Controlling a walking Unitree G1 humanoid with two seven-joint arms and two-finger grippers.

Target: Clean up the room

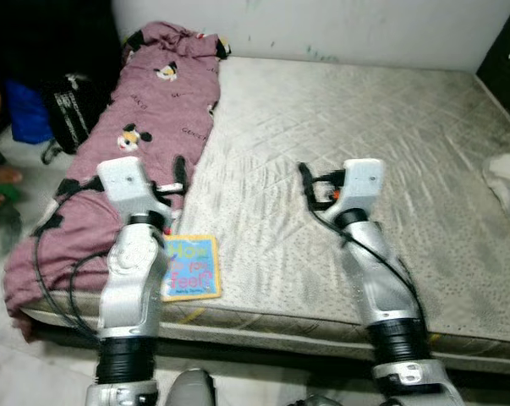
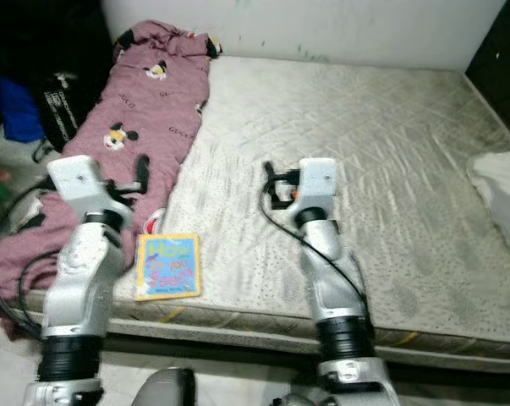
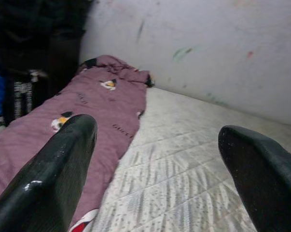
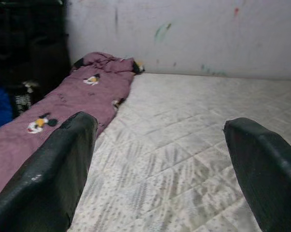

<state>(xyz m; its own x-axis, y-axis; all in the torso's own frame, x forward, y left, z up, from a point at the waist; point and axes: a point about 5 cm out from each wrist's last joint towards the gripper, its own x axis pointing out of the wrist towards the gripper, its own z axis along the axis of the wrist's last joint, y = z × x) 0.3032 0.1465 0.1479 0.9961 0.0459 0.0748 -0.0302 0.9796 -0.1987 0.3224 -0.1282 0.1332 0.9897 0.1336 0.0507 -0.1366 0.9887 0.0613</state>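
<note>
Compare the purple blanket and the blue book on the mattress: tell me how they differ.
The purple blanket is large soft cloth, rumpled, stretching along the mattress's left side and spilling over its edge; the blue book is small, flat and stiff, lying wholly on the mattress near the front edge. The blanket bears cartoon mouse prints; the book's cover bears big lettering. Both lie loose, held by neither gripper.

Even, soft light falls on the mattress [image 1: 339,169], without glare or hard shadows. The far left corner beside the blanket [image 1: 128,135] is nearly black. The eye views are slightly grainy; in the wrist views the near fingers [image 3: 48,179] are blurred.
</note>
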